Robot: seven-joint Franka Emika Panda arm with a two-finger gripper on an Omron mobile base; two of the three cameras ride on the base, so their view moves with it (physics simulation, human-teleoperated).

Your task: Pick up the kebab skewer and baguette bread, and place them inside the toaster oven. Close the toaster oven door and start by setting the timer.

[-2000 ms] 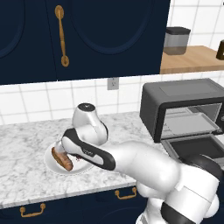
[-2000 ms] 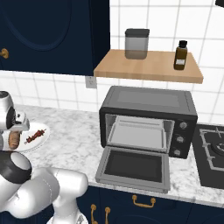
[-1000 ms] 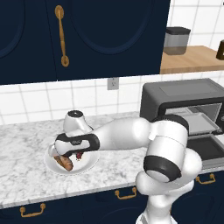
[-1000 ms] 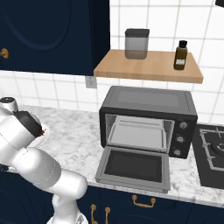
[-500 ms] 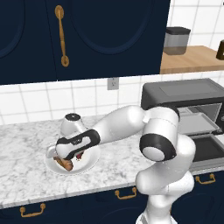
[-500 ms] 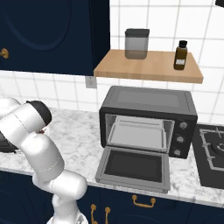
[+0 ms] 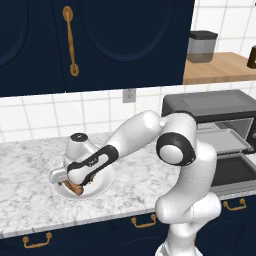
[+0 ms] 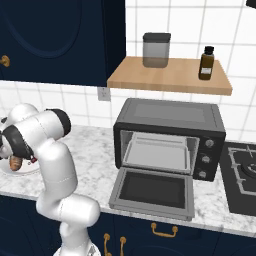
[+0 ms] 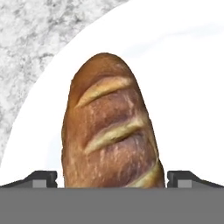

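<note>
The baguette bread (image 9: pixel 111 131), golden-brown with pale slashes, lies on a white plate (image 9: pixel 188 83) on the marble counter. My gripper (image 9: pixel 112 180) is open and straddles the loaf's near end, one fingertip (image 9: pixel 43 178) on each side, close to the crust. From the left base view, my hand is bent down over the plate (image 7: pixel 102 184) with the baguette (image 7: pixel 75 189) just under the gripper (image 7: pixel 75 184). The kebab skewer is hidden behind my hand. The toaster oven (image 8: pixel 167 135) stands to the right, its door (image 8: pixel 152 192) folded down open.
The oven's knobs (image 8: pixel 205 158) sit on its right side. A wooden shelf (image 8: pixel 170 75) above it holds a grey canister (image 8: pixel 156 49) and a dark bottle (image 8: pixel 207 62). A stove top (image 8: pixel 242 175) lies at the far right. Dark blue cabinets hang above the counter.
My hand has swung over the plate and come down until the open fingers straddle the baguette. The oven and its door have not moved.
</note>
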